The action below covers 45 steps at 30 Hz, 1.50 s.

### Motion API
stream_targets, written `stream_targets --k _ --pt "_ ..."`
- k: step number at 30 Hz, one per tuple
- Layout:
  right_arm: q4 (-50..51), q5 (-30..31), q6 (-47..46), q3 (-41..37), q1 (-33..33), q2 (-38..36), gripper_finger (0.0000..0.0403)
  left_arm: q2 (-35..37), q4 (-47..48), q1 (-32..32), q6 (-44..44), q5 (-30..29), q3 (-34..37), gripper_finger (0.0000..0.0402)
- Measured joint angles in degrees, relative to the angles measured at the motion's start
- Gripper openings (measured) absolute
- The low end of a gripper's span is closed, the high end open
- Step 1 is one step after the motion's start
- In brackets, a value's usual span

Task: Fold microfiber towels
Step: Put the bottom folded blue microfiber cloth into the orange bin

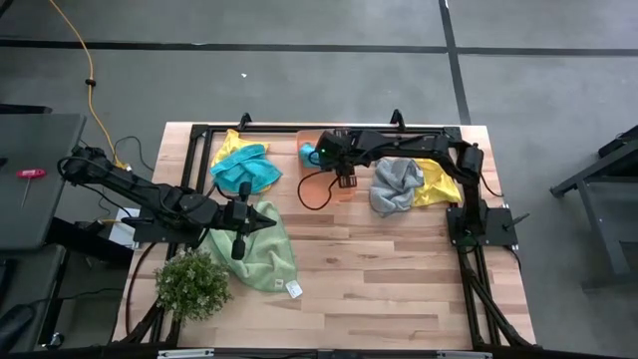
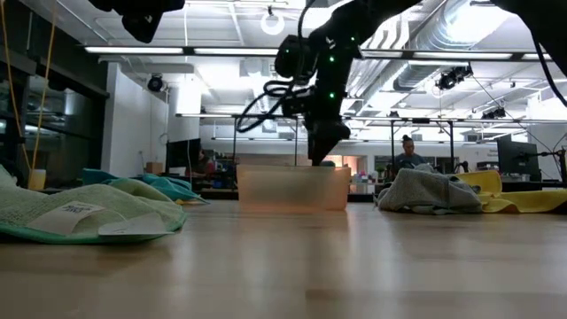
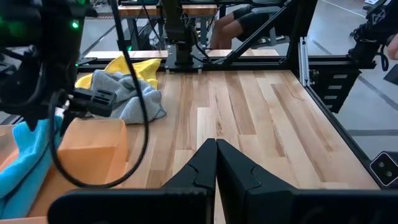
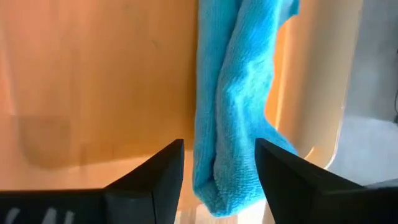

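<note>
towel (image 4: 233, 106) in bin (image 4: 93, 81), plant (image 1: 191, 284) front-left

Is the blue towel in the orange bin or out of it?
In: the blue towel lies inside the orange bin, below the open right gripper.

1. You have bare table (image 1: 399, 269) across the near middle and right; a gripper can pass there.
2. The orange bin (image 1: 329, 175) blocks the far centre, with the right gripper (image 1: 345, 180) over it, fingers apart around a blue towel (image 4: 233, 93).
3. The grey towel (image 1: 396, 182) and yellow towel (image 1: 436, 184) crowd the far right.
4. On your left, the green towel (image 1: 261, 254), the plant (image 1: 191, 283) and the shut left gripper (image 1: 239, 244) fill the space.
</note>
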State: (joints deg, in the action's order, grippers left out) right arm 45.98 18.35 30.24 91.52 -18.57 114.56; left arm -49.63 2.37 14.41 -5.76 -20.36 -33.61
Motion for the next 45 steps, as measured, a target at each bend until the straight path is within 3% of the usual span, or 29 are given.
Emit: stream_targets --k 6,11,13,24,32,35,40,45 --pt "-4.52 1.61 -2.19 1.09 -1.63 0.04 0.0146 0.02 -0.01 0.00 0.00 0.00 0.00 0.0000" --pt "-11.72 -0.67 -6.57 -1.39 -4.91 0.04 0.0036 0.02 0.00 -0.02 0.00 0.00 0.00 0.0000" --pt "-11.93 -1.09 -7.32 -3.00 -5.09 0.04 0.0010 0.02 0.08 -0.01 0.00 0.00 0.00 0.0000" --pt "-13.19 -1.76 -8.18 -10.41 -2.89 0.09 0.0007 0.02 0.77 -0.02 0.00 0.00 0.00 0.0000" --pt "-17.32 7.65 -3.44 -13.14 -3.34 0.15 0.0003 0.02 0.81 -0.02 0.00 -0.96 0.00 0.0000" --pt "-16.70 5.23 -2.77 -9.73 -3.28 0.20 0.0001 0.02 0.81 -0.02 0.00 -1.81 0.00 0.0000" --pt "-16.93 -6.40 -6.77 -4.16 -3.85 0.13 0.0000 0.02 0.83 -0.02 -0.04 -2.19 0.00 0.0000" --pt "-18.62 -13.25 -12.37 -3.39 -5.25 0.16 0.0000 0.00 0.81 -0.02 -0.07 -2.23 0.00 0.0000"
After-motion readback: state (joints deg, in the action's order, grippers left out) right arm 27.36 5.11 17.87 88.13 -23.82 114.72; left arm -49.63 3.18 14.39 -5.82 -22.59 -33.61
